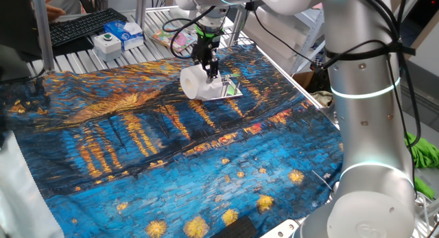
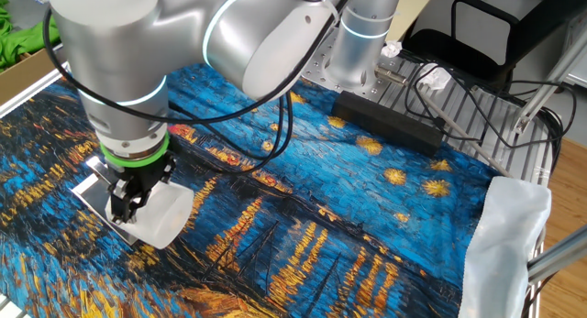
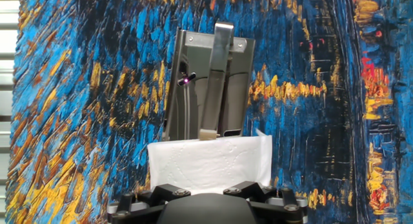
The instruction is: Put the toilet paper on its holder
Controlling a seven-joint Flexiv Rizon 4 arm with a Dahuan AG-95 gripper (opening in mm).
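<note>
arm pose: silver arm [image 1: 363, 94] enters from the right edge of one fixed view, bends over the top of the frame, and the wrist drops straight down in the upper middle. In the other fixed view it fills the upper left, wrist with a green ring pointing down.
gripper: black gripper [image 1: 206, 72] points down, right over the toilet paper [image 1: 197, 82]; also seen at lower left of the other fixed view [image 2: 126, 208].
jaws: stand wide, either side of the roll, fingers against its sides; grip or just contact, can't tell.
toilet paper: white roll, upper middle of one fixed view, lower left of the other fixed view [image 2: 163, 215], bottom centre of hand view [image 3: 208, 161]. It sits at the near end of the holder [image 3: 213, 88], touching or over its edge.
holder: shiny flat metal plate with a bar running along its middle, centre of hand view; in one fixed view only a corner shows just right of the roll [image 1: 230, 88].
hidden: far fingertip masked by the roll in both fixed views; hand view shows only the gripper body along the bottom edge. Core hole visible in one fixed view. Whether the bar enters the roll, can't tell.
surface: table covered with a cloth [image 1: 151, 149] printed blue with orange-yellow strokes, wrinkled.
room: keyboard [image 1: 82, 25] and a white box with a green button [image 1: 108, 42] in the upper left of one fixed view; black chair [image 2: 477, 29] and cables in the upper right of the other fixed view.
</note>
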